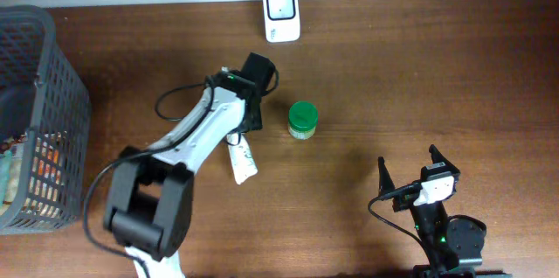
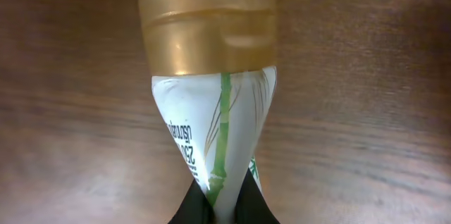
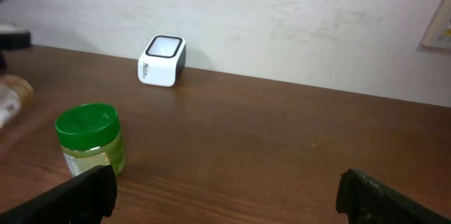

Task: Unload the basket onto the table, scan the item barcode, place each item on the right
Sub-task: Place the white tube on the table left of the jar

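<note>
The item is a white tube [image 2: 218, 118] with a green bamboo print and a gold cap [image 2: 208, 23]. My left gripper [image 2: 222, 206] is shut on the middle of its body, with the cap pointing away from the wrist. From overhead the tube [image 1: 242, 160] lies left of centre, just below the left gripper [image 1: 236, 138]. No barcode shows on it. The white scanner [image 1: 281, 13] stands at the table's back edge, well apart from the tube. My right gripper [image 1: 410, 166] is open near the front right with nothing between its fingers [image 3: 77, 192].
A green-lidded jar [image 1: 303, 121] stands just right of the left gripper, also in the right wrist view [image 3: 90, 138]. A dark mesh basket [image 1: 52, 77] with goods occupies the left edge. The scanner [image 3: 162, 60] sits against the white wall.
</note>
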